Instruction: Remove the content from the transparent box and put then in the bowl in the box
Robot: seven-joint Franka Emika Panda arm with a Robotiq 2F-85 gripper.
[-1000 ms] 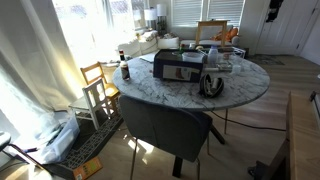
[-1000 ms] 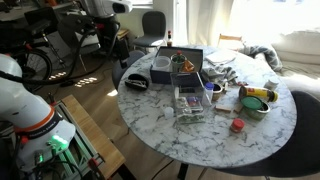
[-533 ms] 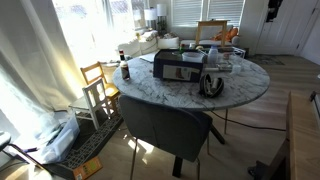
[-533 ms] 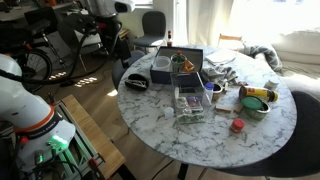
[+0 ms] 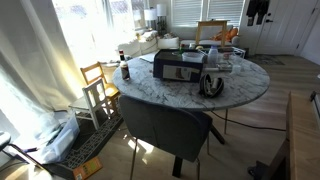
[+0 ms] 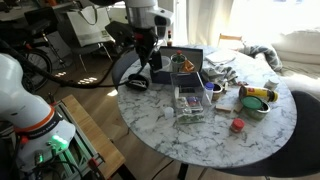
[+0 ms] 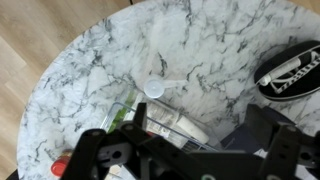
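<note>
In an exterior view the gripper [image 6: 143,64] hovers above the marble table [image 6: 205,138], just beside the dark box [image 6: 192,54] that holds the white bowl [image 6: 164,68]. The wrist view shows its fingers [image 7: 97,150] spread wide, nothing between them. The transparent box [image 6: 188,101] sits mid-table in front of the dark box, contents inside, apart from the gripper

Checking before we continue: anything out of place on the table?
Nothing looks spilled, but a jar with a yellow label lies on its side. A small jar with a red cap is near the table edge, and a small white piece lies by the transparent box.
</note>
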